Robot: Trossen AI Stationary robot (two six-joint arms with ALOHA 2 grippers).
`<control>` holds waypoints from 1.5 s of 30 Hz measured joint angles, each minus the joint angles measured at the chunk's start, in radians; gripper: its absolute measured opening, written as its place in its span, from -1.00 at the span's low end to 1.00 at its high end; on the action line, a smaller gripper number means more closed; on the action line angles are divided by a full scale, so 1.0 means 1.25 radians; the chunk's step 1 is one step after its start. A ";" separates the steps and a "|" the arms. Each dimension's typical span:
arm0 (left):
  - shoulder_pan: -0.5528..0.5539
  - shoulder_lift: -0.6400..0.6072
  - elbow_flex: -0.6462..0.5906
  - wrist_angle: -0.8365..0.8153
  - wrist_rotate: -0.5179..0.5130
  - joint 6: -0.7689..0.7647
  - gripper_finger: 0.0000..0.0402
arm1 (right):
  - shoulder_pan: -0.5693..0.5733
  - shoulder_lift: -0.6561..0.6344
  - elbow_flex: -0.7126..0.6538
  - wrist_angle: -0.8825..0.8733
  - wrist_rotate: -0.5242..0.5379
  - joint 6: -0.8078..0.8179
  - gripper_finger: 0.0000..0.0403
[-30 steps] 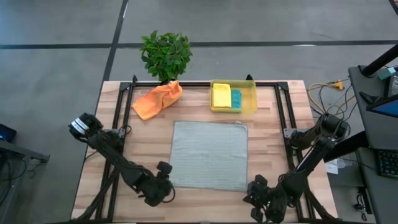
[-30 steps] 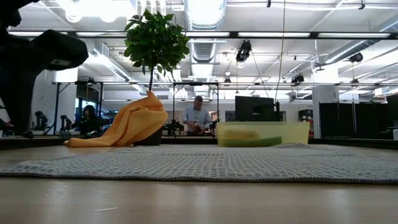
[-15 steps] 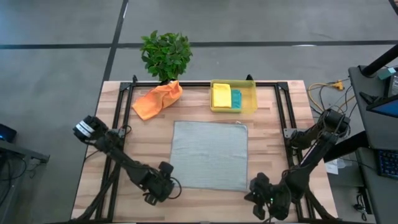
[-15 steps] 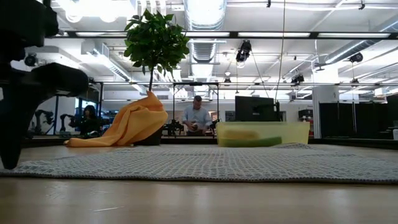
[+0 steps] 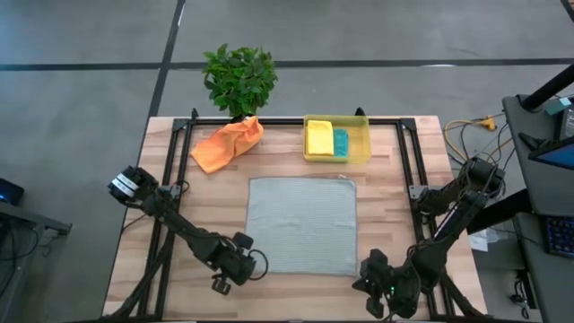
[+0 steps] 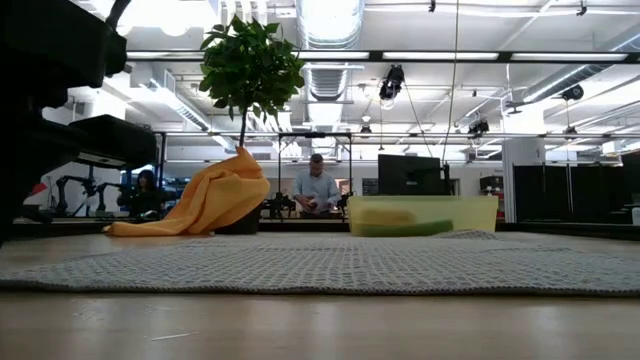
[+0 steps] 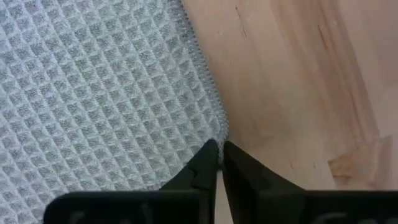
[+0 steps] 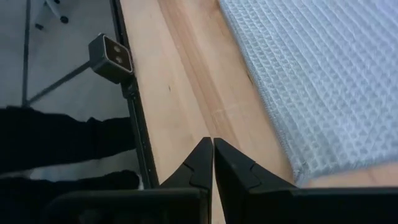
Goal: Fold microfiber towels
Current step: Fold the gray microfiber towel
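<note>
The yellow bin [image 5: 336, 141], just beyond the flat grey towel [image 5: 302, 223], holds folded yellow towel [image 5: 319, 138] and teal towel [image 5: 341, 142]; orange towel [image 5: 227, 144] lies left of the bin; left gripper [image 7: 220, 163] pinches the grey towel's near-left corner; right gripper [image 8: 214, 157], fingers together, empty off its near-right corner.

Bright even light, glaring ceiling lamps

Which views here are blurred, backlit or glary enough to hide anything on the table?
High view: even light, all sharp. Low view: bright ceiling lamps backlight the scene, so the left arm is a black silhouette; the near table edge is soft. Left wrist view: the grey towel's weave is crisp, the fingers blurred. Right wrist view: sharp, no glare.
</note>
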 joint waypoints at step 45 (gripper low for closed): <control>0.003 -0.007 -0.006 0.003 0.002 -0.044 -0.94 | -0.099 0.108 -0.094 -0.008 -0.195 -0.492 -0.26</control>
